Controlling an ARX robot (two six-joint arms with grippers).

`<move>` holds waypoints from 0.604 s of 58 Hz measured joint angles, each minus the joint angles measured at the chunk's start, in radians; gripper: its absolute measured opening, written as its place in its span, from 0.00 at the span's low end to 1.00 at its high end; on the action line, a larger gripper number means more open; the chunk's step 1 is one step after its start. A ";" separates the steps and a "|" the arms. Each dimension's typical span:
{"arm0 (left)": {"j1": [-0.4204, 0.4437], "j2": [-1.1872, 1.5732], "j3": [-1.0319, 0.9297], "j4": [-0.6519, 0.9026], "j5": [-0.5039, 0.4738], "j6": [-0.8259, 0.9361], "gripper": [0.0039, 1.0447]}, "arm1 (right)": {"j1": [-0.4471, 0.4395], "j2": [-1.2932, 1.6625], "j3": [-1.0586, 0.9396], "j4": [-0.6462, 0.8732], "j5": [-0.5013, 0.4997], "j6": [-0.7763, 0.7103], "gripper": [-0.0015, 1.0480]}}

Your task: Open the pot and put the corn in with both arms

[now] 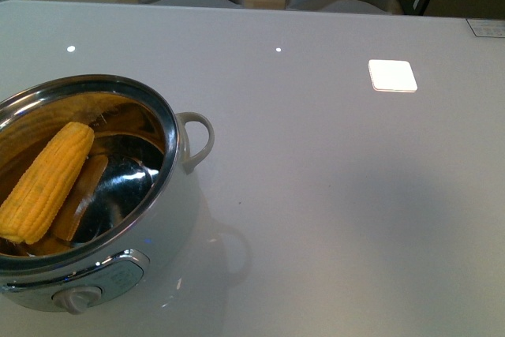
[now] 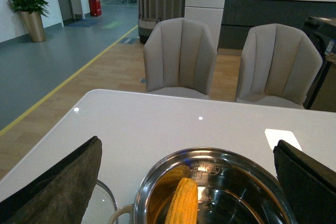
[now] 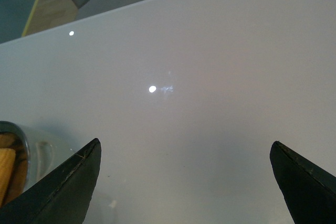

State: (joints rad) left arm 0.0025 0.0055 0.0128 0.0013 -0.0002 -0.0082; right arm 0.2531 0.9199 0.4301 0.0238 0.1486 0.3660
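Observation:
The pot (image 1: 170,144) stands open at the front left of the white table, white-bodied with a shiny steel rim, a loop handle (image 1: 199,138) and a beige dial (image 1: 77,299). The corn (image 1: 47,183) lies slanted inside it. Neither arm shows in the front view. In the left wrist view my left gripper (image 2: 188,142) is held open and nearly level short of the pot (image 2: 210,153), its fingers (image 2: 58,187) wide apart. My right gripper (image 3: 185,144) is open over bare table, with the pot's edge (image 3: 13,135) and a sliver of corn (image 3: 6,174) off to one side.
A clear glass disc with a metal rim (image 2: 105,198) lies on the table beside the pot's handle. Two grey chairs (image 2: 181,56) stand behind the table's far edge. A bright square light reflection (image 1: 392,75) sits on the table (image 1: 331,195) at the right.

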 joint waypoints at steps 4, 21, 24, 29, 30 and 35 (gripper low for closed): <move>0.000 0.000 0.000 0.000 0.000 0.000 0.94 | -0.001 -0.028 -0.002 -0.019 0.020 -0.036 0.91; 0.000 0.000 0.000 0.000 0.000 0.000 0.94 | -0.022 -0.203 -0.065 -0.102 0.071 -0.170 0.91; 0.000 0.000 0.000 0.000 0.000 0.000 0.94 | -0.020 -0.238 -0.082 -0.121 0.077 -0.174 0.91; 0.000 0.000 0.000 0.000 0.000 0.000 0.94 | -0.009 -0.300 -0.110 -0.157 0.097 -0.172 0.91; 0.000 0.000 0.000 0.000 0.000 0.000 0.94 | -0.007 -0.309 -0.114 -0.161 0.099 -0.172 0.91; 0.000 0.000 0.000 0.000 0.000 0.000 0.94 | 0.013 -0.387 -0.150 -0.198 0.134 -0.170 0.91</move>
State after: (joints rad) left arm 0.0025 0.0055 0.0128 0.0013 -0.0002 -0.0082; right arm 0.2661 0.5327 0.2806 -0.1745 0.2825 0.1959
